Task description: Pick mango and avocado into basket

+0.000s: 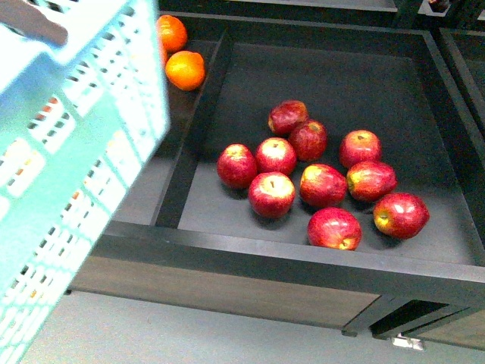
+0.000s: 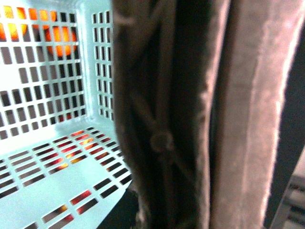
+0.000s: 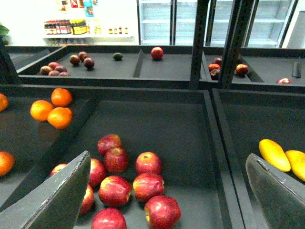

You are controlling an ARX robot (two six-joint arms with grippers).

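The light teal basket hangs tilted at the left of the front view, above the bin of oranges. My left gripper is shut on its brown handle, which fills the left wrist view and hides the fingers; the basket's slotted floor holds nothing. My right gripper hovers open over the red apples. A yellow mango lies in the bin to the right of the apples, beside another yellow fruit. A small dark green fruit, likely the avocado, lies in a far bin.
Several red apples lie in the middle black bin. Oranges sit in the bin to its left, behind the basket. Raised black dividers separate the bins. A front wall edges the shelf. Far bins hold dark fruit.
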